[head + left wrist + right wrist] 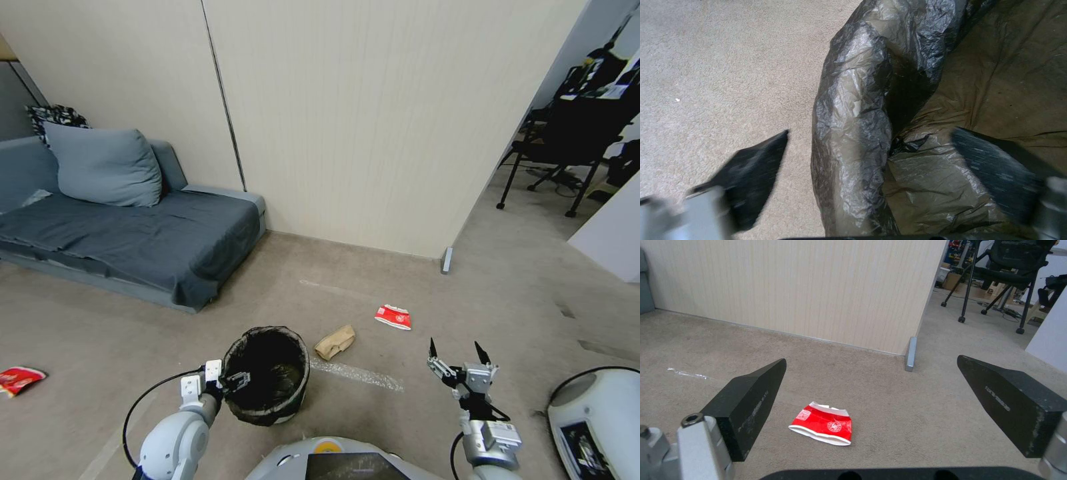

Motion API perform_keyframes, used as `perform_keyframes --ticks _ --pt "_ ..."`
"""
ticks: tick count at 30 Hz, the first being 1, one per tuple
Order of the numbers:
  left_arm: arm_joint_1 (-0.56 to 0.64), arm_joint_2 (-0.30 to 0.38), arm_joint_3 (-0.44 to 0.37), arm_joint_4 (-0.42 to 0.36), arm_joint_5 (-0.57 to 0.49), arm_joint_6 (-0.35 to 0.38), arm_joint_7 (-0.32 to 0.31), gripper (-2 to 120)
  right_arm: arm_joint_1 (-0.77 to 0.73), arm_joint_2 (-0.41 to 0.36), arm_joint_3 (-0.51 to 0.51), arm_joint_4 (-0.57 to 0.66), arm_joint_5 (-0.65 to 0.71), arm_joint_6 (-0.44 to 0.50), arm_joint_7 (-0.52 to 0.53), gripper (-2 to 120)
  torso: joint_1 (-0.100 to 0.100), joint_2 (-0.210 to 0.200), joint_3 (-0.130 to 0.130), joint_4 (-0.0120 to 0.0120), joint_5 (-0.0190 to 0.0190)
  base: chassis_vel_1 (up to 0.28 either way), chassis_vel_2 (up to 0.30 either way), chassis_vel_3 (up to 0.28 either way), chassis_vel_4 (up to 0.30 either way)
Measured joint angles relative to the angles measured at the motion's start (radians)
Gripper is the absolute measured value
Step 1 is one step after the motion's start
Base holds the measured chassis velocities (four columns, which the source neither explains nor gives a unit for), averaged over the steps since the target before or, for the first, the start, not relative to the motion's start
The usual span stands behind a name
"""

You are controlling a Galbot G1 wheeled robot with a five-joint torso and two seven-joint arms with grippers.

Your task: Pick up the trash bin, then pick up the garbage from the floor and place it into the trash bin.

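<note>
Beige carpet [507, 293]: bin [267, 375] at 6 o'clock, brown paper [335, 342] center, 2 red cartons [393, 317] [19, 380] at 3 and 9.

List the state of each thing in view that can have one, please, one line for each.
trash bin: upright on the floor, bag-lined.
left gripper: open, fingers astride the bin's rim.
right gripper: open, holding nothing, above the carpet.
red-and-white carton: flattened, on the floor.
brown paper: crumpled, on the floor beside the bin.
red wrapper: on the floor, far left.
</note>
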Motion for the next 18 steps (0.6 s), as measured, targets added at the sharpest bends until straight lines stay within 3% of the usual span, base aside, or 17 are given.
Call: perform_keyframes --ticks 18 --pt "-0.013 -0.003 -0.001 0.001 -0.003 0.001 -0.004 21 -0.001 0.0 -0.003 0.0 -0.005 0.006 0.002 100 0.0 0.0 0.0 0.0 -0.0002 0.0 0.0 0.0 0.0"
